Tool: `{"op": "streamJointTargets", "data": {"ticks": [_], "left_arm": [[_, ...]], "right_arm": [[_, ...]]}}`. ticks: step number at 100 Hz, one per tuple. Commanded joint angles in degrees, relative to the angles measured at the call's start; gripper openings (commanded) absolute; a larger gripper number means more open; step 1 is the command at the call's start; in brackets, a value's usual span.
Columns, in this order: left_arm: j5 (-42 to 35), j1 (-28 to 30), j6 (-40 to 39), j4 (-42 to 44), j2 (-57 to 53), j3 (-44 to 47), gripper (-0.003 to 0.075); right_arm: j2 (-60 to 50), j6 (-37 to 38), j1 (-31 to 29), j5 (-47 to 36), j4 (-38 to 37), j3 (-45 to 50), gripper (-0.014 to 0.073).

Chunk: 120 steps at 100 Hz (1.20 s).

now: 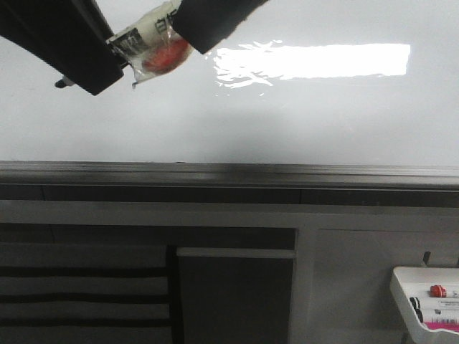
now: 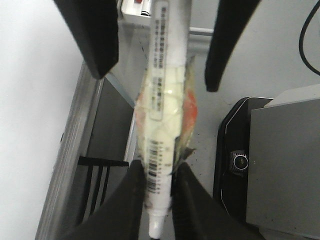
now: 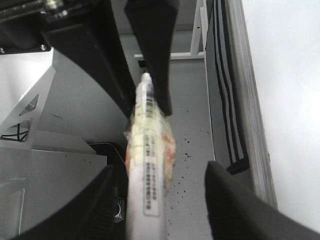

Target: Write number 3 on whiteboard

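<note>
So the whiteboard (image 1: 301,122) fills the whole upper half of the front view, glare and all, and I can't spot any number 3 strokes on it yet, it looks blank. Both arms are bunched at the top left. The marker (image 2: 162,115), wrapped in crinkly tape with a red patch, runs lengthwise between them. The left gripper (image 2: 157,185) is pinched tight on its tip end. The right gripper (image 3: 157,200) has its fingers spread wide around the other end, not touching. My read: left arm's the one that'll write.
</note>
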Motion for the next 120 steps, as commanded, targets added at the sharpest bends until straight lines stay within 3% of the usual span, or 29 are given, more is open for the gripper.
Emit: {"op": "streamJointTargets", "data": {"ticks": [1,38,99,106,120], "left_arm": [[-1.6,-0.5,0.1,-2.2,-1.7,-2.0,-0.0019],[-2.3,-0.5,0.1,-2.2,-1.7,-2.0,-0.0019],[-4.5,-0.5,-1.2,-2.9,-1.6,-2.0,-0.0012],[-5.4,-0.5,-1.2,-2.1,-1.6,-2.0,0.0043],[-6.4,-0.5,-1.2,-1.1,-1.7,-2.0,0.0286]], "right_arm": [[-1.8,-0.9,0.0,-0.4,3.6,-1.9,0.0254],[-1.8,-0.9,0.0,0.0,3.7,-1.9,0.0012],[-1.8,-0.9,0.0,0.4,3.7,-1.9,-0.0022],[-1.8,-0.9,0.0,0.4,3.7,-1.9,-0.0055],[-1.8,-0.9,0.0,0.4,3.7,-1.9,-0.0067]]}}
